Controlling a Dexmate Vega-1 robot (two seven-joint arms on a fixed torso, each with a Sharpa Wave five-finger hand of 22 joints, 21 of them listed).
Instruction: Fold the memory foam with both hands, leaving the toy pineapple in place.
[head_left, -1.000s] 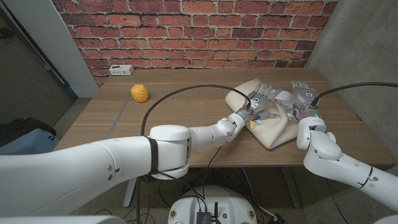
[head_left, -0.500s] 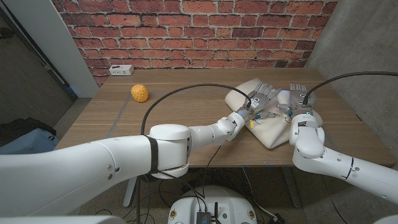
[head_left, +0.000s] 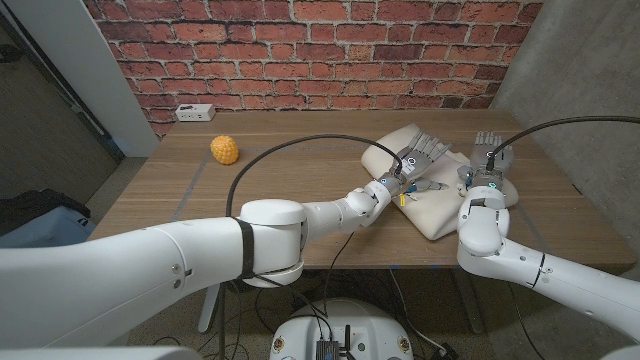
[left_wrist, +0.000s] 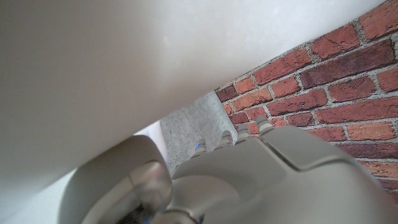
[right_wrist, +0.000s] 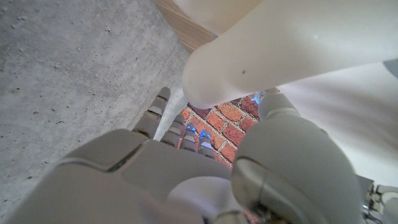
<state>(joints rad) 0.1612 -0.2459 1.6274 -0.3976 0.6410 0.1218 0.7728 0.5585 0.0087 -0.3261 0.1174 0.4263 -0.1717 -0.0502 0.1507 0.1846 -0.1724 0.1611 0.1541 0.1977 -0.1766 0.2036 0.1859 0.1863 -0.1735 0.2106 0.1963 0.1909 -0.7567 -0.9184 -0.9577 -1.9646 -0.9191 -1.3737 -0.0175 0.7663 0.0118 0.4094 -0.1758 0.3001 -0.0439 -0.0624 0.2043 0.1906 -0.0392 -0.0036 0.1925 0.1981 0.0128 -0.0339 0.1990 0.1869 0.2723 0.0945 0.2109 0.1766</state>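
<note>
- While your left hand (head_left: 423, 156) presses spread fingers on the memory foam (head_left: 437, 205), your right hand (head_left: 489, 163) rests open on its edge alongside.
- The toy pineapple (head_left: 225, 150) sits on the counter (head_left: 300, 200), well apart from both.

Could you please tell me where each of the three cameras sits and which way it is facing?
Head view: on the robot's head, looking down over both arms at the table, the foam and the pineapple.
Left wrist view: behind the left hand, facing foam close up and the brick wall.
Right wrist view: behind the right hand, facing foam and a concrete wall.
All three share the foam.
</note>
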